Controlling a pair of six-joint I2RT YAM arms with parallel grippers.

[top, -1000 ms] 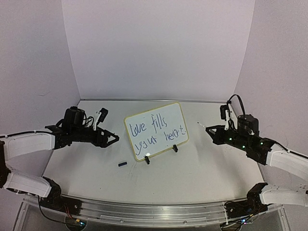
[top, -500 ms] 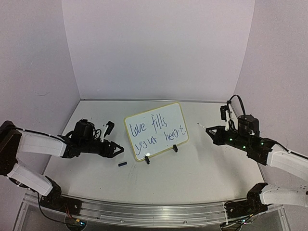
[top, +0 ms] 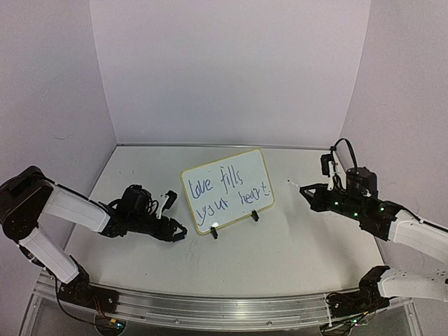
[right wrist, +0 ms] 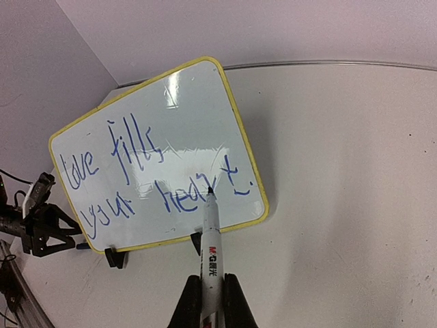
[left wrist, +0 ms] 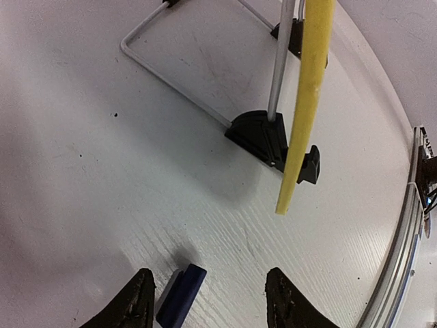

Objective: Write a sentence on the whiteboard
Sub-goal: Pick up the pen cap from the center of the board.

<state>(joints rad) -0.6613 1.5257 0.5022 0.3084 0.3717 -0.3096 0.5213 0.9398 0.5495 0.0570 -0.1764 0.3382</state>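
The whiteboard [top: 227, 189] stands in the middle of the tabletop [top: 280, 245], with the blue sentence [right wrist: 136, 178] on it.
At its 8 o'clock the left tool [left wrist: 208, 283] sits low, its fingers spread with a small blue cap [left wrist: 181, 295] between them. At 3 o'clock the right tool [right wrist: 212, 301] pinches a marker [right wrist: 210, 253], its tip apart from the board.

White matte tabletop [top: 294, 255] here. Standing on it is a small yellow-rimmed whiteboard [top: 227, 189], tilted back on two black clip feet [left wrist: 270, 137] and a grey wire stand [left wrist: 177, 85]. A dark blue plastic cap [left wrist: 181, 295] lies flat near one foot.
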